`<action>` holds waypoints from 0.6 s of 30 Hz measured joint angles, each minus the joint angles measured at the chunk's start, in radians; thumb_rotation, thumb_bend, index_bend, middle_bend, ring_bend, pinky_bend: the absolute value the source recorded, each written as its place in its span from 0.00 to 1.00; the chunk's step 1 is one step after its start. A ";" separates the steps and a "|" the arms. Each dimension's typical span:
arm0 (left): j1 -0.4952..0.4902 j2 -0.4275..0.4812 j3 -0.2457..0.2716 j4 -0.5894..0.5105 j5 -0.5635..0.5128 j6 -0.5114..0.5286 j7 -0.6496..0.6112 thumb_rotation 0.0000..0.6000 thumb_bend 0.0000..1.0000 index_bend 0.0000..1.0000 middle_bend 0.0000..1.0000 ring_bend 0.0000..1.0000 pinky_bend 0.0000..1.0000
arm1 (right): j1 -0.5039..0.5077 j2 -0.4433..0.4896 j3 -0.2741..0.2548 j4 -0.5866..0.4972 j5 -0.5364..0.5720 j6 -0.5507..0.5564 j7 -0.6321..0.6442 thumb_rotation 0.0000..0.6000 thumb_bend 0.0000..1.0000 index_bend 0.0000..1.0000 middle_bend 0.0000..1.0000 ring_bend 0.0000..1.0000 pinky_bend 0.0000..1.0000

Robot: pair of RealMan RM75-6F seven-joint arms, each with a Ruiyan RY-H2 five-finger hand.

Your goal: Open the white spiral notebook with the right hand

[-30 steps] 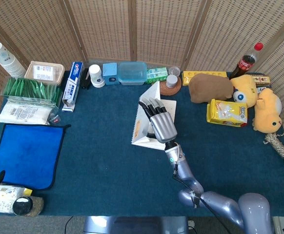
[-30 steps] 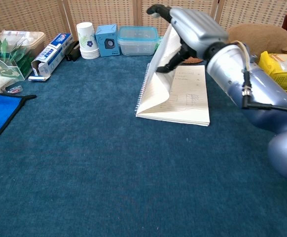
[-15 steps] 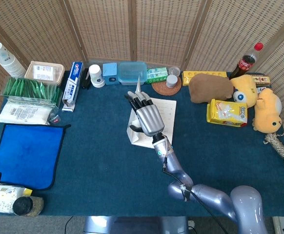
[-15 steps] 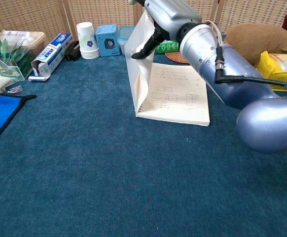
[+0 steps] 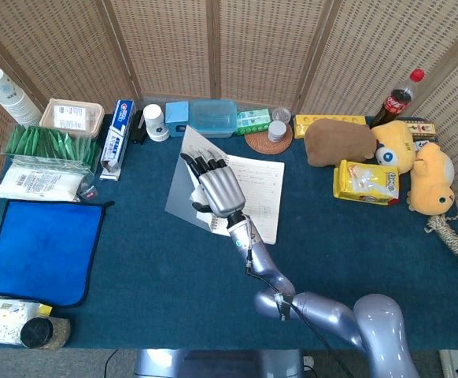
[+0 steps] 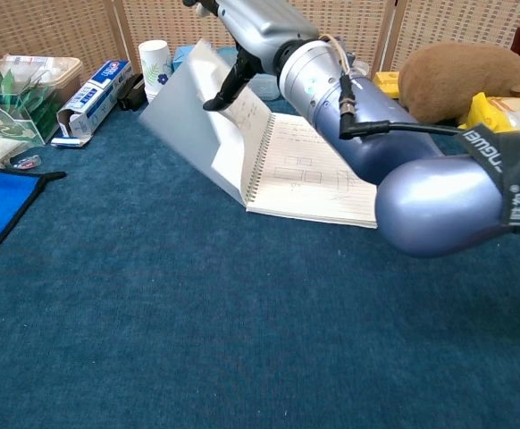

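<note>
The white spiral notebook (image 5: 259, 191) (image 6: 318, 170) lies at the table's middle with a written page facing up. Its white cover (image 5: 182, 179) (image 6: 197, 121) stands tilted over to the left of the spiral, past upright and off the table. My open right hand (image 5: 217, 189) (image 6: 247, 31) presses against that cover's inner side near its top edge, pushing it left. The right forearm crosses above the open page. Only a fingertip of the left hand shows, at the left edge of the head view.
Behind the notebook stand paper cups (image 5: 156, 122), a clear lidded box (image 5: 212, 118) and a toothpaste carton (image 5: 117, 138). A blue cloth (image 5: 40, 248) lies at the left. A brown plush (image 5: 339, 142), a yellow packet (image 5: 367, 181) and a cola bottle (image 5: 398, 98) sit to the right.
My right hand has swung the cover leftward, from leaning over the page through upright to tilted left past the spiral. The written page is now exposed.
</note>
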 measured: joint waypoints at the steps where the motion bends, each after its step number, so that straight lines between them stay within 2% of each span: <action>1: 0.002 0.000 0.000 0.002 0.000 0.002 -0.002 1.00 0.29 0.24 0.08 0.05 0.00 | 0.006 -0.007 0.001 0.006 0.009 -0.004 0.001 1.00 0.05 0.08 0.15 0.11 0.15; 9: 0.005 0.003 0.000 0.005 0.004 0.000 -0.006 1.00 0.29 0.24 0.08 0.05 0.00 | 0.011 -0.001 -0.015 -0.010 0.010 0.009 0.009 1.00 0.05 0.07 0.15 0.11 0.15; 18: -0.016 0.006 0.001 -0.010 0.019 -0.031 0.024 1.00 0.29 0.24 0.08 0.05 0.00 | -0.065 0.089 -0.063 -0.104 0.010 0.040 -0.007 1.00 0.05 0.06 0.15 0.11 0.15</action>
